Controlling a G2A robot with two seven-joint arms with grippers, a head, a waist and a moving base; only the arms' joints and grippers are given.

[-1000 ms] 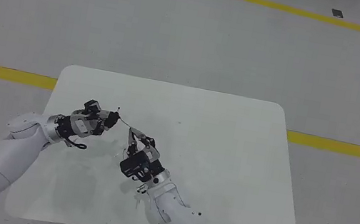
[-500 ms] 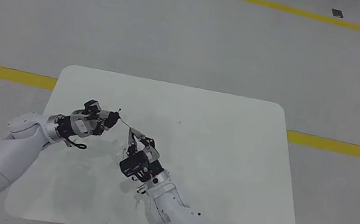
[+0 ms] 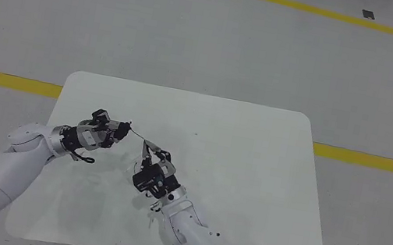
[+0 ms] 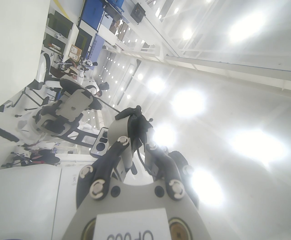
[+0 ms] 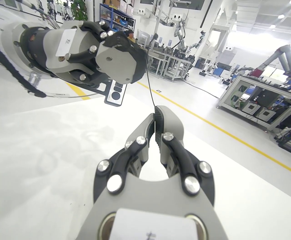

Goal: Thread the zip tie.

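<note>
"Where's the zip tie point(image 5: 150, 86) – I can't make it out from here."

"Up off the surface. It's that thin black strand strung between the two arms, over the far left part of the worktop point(image 3: 250, 179)."

"So both have hold of it?"

"Looks so. The right pincer point(image 5: 155, 122) is closed tight on the lower end of the strand, which comes straight out from between its tips. The left pincer point(image 5: 134, 61), the one with black padding, is closed on the strand further up, and a short bit with a small dark head pokes out past it."

"And the top itself?"

"White, rounded corners, a few faint smudges. The pincers hang close above it, near each other but apart."

"What about the room?"

"The floor point(image 3: 196, 35) is pale grey. One yellow line point(image 3: 380, 161) runs behind the worktop on both sides, and another lies much further off, with a small dark square point(image 3: 367, 14) beside it. Past the arms there are metal-framed benches point(image 5: 254, 95) loaded with equipment and shelving point(image 5: 118, 16) with blue bins – and overhead, rows of bright ceiling lamps point(image 4: 188, 102)."
</note>
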